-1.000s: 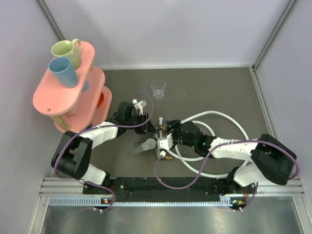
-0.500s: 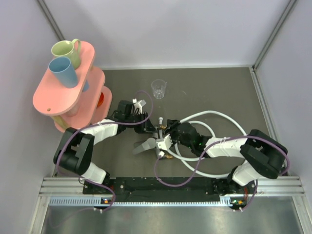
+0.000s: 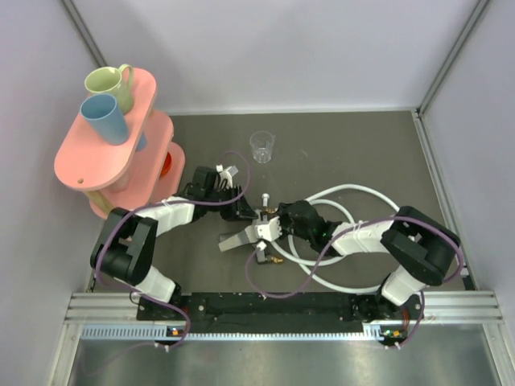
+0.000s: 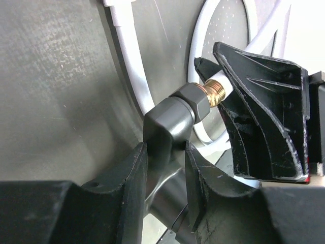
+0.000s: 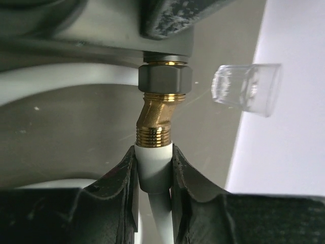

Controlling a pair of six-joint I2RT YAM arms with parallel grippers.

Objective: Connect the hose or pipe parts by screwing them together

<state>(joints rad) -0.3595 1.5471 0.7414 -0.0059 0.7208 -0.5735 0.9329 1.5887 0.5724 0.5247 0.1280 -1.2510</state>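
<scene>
My left gripper [image 4: 165, 147] is shut on the dark body of the T-shaped fitting [image 4: 170, 119]. The fitting's hex nut and a brass threaded tip [image 4: 216, 94] point toward the right gripper's fingers [image 4: 264, 112]. My right gripper [image 5: 154, 152] is shut on the white end connector of the hose [image 5: 154, 168]. That connector butts against the brass thread [image 5: 155, 133] under the grey nut [image 5: 165, 79], and the brass piece looks tilted. In the top view both grippers meet at the fitting [image 3: 265, 211] mid-table. The hose [image 3: 362, 191] loops to the right.
A clear plastic cup [image 3: 262, 146] stands behind the grippers, also visible in the right wrist view [image 5: 246, 89]. A pink tiered stand [image 3: 109, 149] with a green mug [image 3: 111, 83] and a blue cup [image 3: 105, 117] fills the back left. Walls enclose the table.
The right gripper has closed on the white hose end and its arm has shifted slightly left toward the fitting. The left gripper keeps its hold and has barely moved.
</scene>
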